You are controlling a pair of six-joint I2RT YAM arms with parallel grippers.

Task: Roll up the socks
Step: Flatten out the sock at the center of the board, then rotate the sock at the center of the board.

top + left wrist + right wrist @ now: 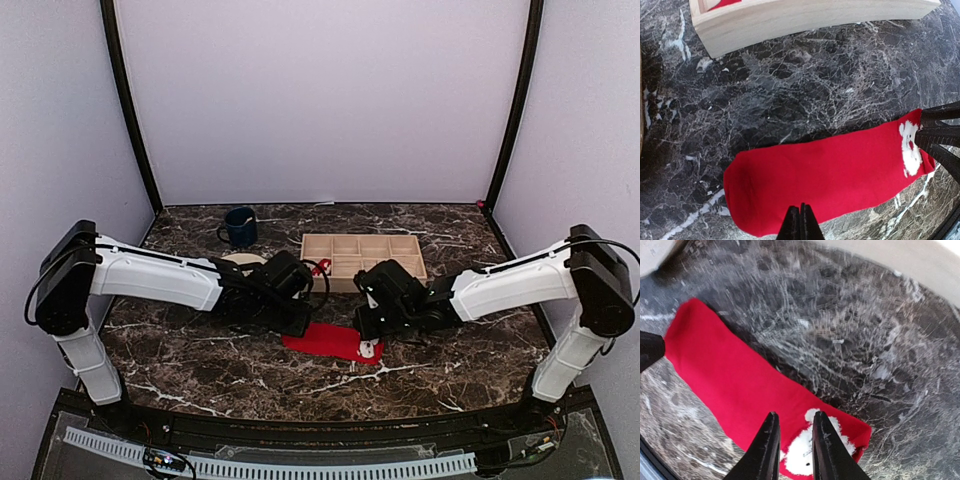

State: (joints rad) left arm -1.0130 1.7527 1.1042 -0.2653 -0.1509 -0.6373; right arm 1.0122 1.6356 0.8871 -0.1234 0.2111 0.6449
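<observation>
Dark marble desk (200, 370), veined white, sat inside pale lilac walls. One bright red sock (825, 185) lay flat on it, stretched out between the two arms, with a white pattern at its right end. A wooden tray (362, 257) stood behind it, apart from it, and a small red scrap (320, 266) showed at the tray's left end, too small to identify.

The left claw (801, 222) was closed tight, its tips meeting at the sock's near long edge. Whether any cloth was pinched between them could not be told. The right claw (796, 415) was narrowly parted, poised over the patterned end with flat cloth visible in the gap.

The sock looked light, thin and limp. It would likely sag from any single pinch and spring loose once rolled, and it might skid on the smooth stone. A short end looked like the best hold, catching both layers together while the other claw pinned the far end.
</observation>
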